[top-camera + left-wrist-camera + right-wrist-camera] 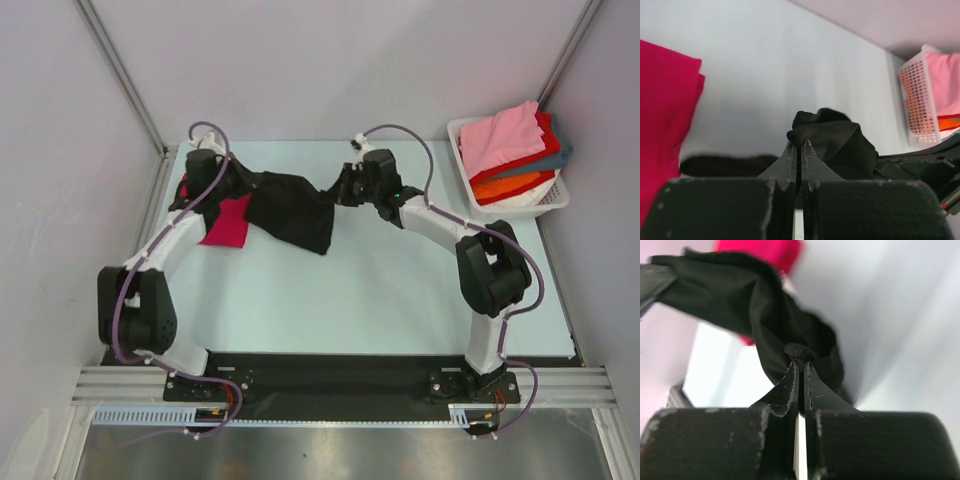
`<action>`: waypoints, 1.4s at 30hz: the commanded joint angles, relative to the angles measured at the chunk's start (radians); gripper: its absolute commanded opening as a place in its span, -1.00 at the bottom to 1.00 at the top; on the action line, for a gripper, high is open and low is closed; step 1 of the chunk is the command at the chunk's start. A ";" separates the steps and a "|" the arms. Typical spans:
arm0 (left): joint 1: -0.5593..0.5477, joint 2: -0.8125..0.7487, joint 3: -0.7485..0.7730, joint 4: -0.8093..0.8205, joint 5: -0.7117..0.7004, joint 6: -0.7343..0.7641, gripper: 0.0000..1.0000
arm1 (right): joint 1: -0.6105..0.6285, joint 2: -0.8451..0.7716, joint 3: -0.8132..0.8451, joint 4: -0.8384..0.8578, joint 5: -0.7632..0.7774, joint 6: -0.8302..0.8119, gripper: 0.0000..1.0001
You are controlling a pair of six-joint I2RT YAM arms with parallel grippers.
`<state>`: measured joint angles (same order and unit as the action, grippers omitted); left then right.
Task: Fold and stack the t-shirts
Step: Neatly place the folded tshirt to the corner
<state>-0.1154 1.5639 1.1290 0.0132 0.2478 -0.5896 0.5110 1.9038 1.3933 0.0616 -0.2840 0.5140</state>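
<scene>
A large black t-shirt hangs stretched between my two grippers over the far middle of the table. My left gripper is shut on its left end; the cloth bunches just past the closed tips. My right gripper is shut on its right end, and a pinched fold of the black cloth sits at the tips. A magenta-red t-shirt lies flat on the table under the left arm, partly covered by the black one. It also shows in the left wrist view.
A white slatted basket at the far right holds stacked pink, red, teal and orange shirts. The basket also shows in the left wrist view. Grey walls enclose the table at the back and both sides.
</scene>
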 commanded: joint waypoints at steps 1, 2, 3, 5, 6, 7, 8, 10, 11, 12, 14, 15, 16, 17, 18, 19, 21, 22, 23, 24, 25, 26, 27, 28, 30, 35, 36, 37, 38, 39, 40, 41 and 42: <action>0.051 -0.131 -0.046 -0.051 0.011 0.019 -0.99 | 0.073 -0.068 0.111 -0.025 0.020 -0.038 -1.00; 0.078 -0.157 -0.055 -0.062 0.011 0.016 -0.99 | 0.089 -0.066 0.130 -0.029 0.026 -0.039 -1.00; 0.097 -0.180 -0.066 -0.071 0.011 0.014 -0.99 | 0.118 -0.061 0.148 -0.032 0.029 -0.043 -1.00; 0.159 -0.240 -0.064 -0.097 0.001 0.008 -0.99 | 0.147 -0.037 0.220 -0.046 0.035 -0.042 -1.00; 0.178 -0.267 -0.054 -0.107 -0.005 0.008 -1.00 | 0.171 -0.022 0.248 -0.049 0.036 -0.039 -1.00; 0.197 -0.278 -0.043 -0.122 -0.010 0.010 -0.99 | 0.184 0.007 0.298 -0.055 0.034 -0.032 -1.00; 0.232 -0.284 -0.028 -0.159 -0.015 0.014 -0.99 | 0.195 0.030 0.331 -0.057 0.028 -0.026 -1.00; 0.263 -0.295 0.021 -0.200 -0.036 0.031 -0.99 | 0.231 0.067 0.387 -0.055 0.020 -0.020 -1.00; 0.298 -0.297 0.037 -0.232 -0.038 0.036 -0.99 | 0.247 0.104 0.433 -0.055 0.025 -0.020 -1.00; 0.316 -0.301 0.054 -0.246 -0.045 0.042 -0.99 | 0.257 0.118 0.450 -0.057 0.028 -0.017 -1.00; 0.374 -0.301 0.064 -0.269 -0.047 0.053 -0.99 | 0.294 0.161 0.492 -0.039 0.039 -0.009 -1.00; 0.396 -0.301 0.064 -0.272 -0.045 0.056 -0.99 | 0.303 0.179 0.510 -0.033 0.042 -0.006 -1.00; 0.419 -0.298 0.064 -0.275 -0.036 0.053 -0.99 | 0.322 0.195 0.529 -0.026 0.043 0.001 -1.00; 0.463 -0.295 0.064 -0.275 -0.030 0.050 -0.99 | 0.330 0.211 0.547 -0.026 0.045 0.006 -1.00; 0.483 -0.288 0.064 -0.275 -0.022 0.047 -0.99 | 0.339 0.248 0.588 -0.026 0.048 0.009 -1.00; 0.500 -0.283 0.063 -0.272 -0.010 0.034 -0.99 | 0.345 0.265 0.604 -0.019 0.054 0.018 -1.00; 0.533 -0.268 0.063 -0.263 -0.004 0.030 -0.99 | 0.360 0.322 0.660 -0.009 0.065 0.040 -1.00; 0.539 -0.262 0.064 -0.254 -0.010 0.028 -0.99 | 0.365 0.346 0.686 -0.009 0.066 0.047 -1.00; 0.545 -0.254 0.066 -0.251 -0.013 0.028 -0.99 | 0.369 0.366 0.711 -0.012 0.071 0.058 -1.00; 0.548 -0.233 0.074 -0.251 -0.019 0.037 -0.99 | 0.371 0.408 0.751 -0.014 0.075 0.069 -1.00; 0.551 -0.223 0.075 -0.254 -0.027 0.039 -0.99 | 0.373 0.425 0.766 -0.006 0.074 0.078 -1.00; 0.560 -0.216 0.078 -0.252 -0.030 0.037 -0.99 | 0.373 0.438 0.779 0.000 0.075 0.095 -1.00; 0.566 -0.208 0.077 -0.249 -0.031 0.037 -0.99 | 0.376 0.451 0.783 0.007 0.083 0.101 -1.00; 0.571 -0.193 0.074 -0.231 -0.028 0.033 -0.99 | 0.376 0.463 0.780 0.029 0.106 0.104 -1.00; 0.586 -0.179 0.080 -0.222 -0.025 0.033 -0.99 | 0.374 0.475 0.783 0.041 0.123 0.112 -1.00; 0.596 -0.110 0.103 -0.190 -0.007 0.030 -0.99 | 0.370 0.509 0.808 0.055 0.163 0.107 -1.00; 0.596 -0.102 0.113 -0.188 -0.005 0.030 -0.99 | 0.366 0.518 0.820 0.053 0.167 0.110 -1.00; 0.596 -0.093 0.121 -0.183 -0.004 0.028 -0.99 | 0.365 0.528 0.831 0.049 0.166 0.115 -1.00; 0.594 -0.073 0.129 -0.182 -0.004 0.028 -0.99 | 0.360 0.547 0.858 0.046 0.161 0.116 -1.00; 0.596 -0.065 0.143 -0.179 -0.004 0.028 -0.99 | 0.359 0.557 0.871 0.044 0.158 0.119 -1.00; 0.596 -0.056 0.150 -0.171 -0.005 0.027 -0.99 | 0.354 0.566 0.880 0.044 0.157 0.123 -1.00; 0.597 -0.039 0.164 -0.170 -0.005 0.027 -0.99 | 0.353 0.583 0.888 0.049 0.157 0.129 -1.00; 0.597 -0.028 0.172 -0.167 -0.002 0.022 -0.99 | 0.351 0.589 0.900 0.055 0.157 0.133 -1.00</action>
<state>0.4702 1.5208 1.2293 -0.2321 0.2264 -0.5667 0.8726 2.4660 2.2192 0.0555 -0.1421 0.6292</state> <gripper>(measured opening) 0.019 0.026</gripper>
